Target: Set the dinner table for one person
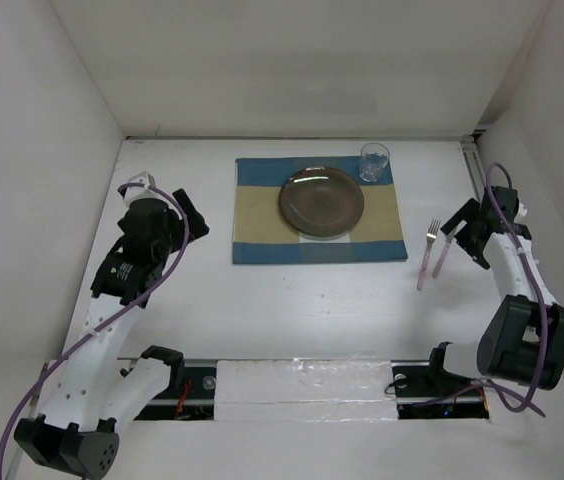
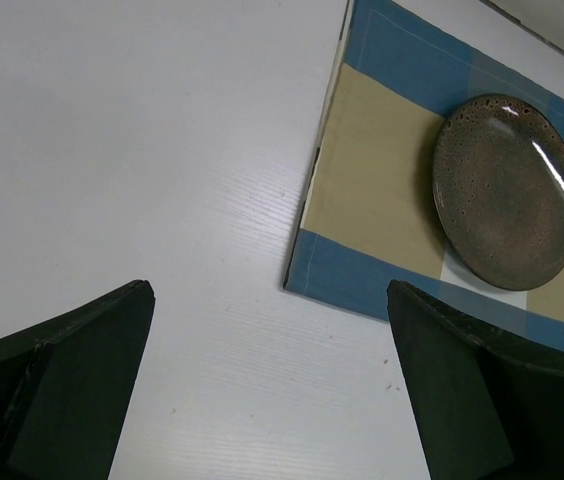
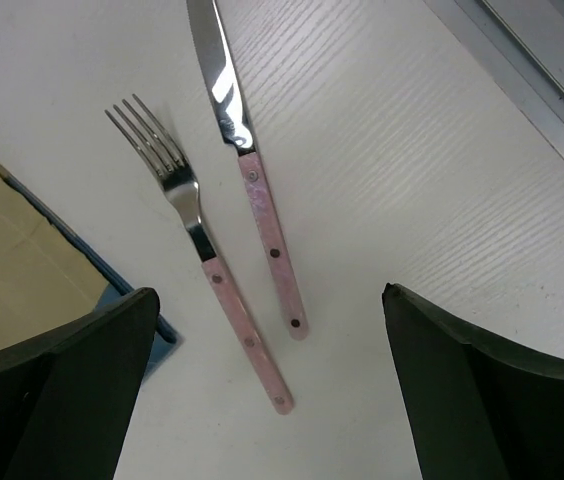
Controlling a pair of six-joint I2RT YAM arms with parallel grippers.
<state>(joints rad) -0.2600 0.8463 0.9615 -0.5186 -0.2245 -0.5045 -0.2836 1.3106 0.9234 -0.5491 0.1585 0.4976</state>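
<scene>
The table (image 1: 292, 300) lies under and ahead of both pairs of jaws, a wide flat white top. I judge it stiff, heavy and fixed, so it is not to be gripped but only used as a surface. It looks smooth and matte, so thin things probably slide on it and are hard to pinch from flat. The right gripper (image 3: 269, 292) stands wide open and holds nothing. Just ahead of its jaws lie a fork (image 3: 202, 250) and a knife (image 3: 252, 180), handles toward the jaws, close together but apart. Both seem light, stiff and slippery at the metal, and the pink handles look the better hold. A corner of the mat (image 3: 22, 230) lies beside this gripper's left finger and may get in its way. The left gripper (image 2: 269, 290) is also wide open and empty, with only bare table between its jaws. The mat edge is ahead to the right of them, with the plate (image 2: 507, 190) on it and the fragile glass (image 1: 374, 162) beyond.
</scene>
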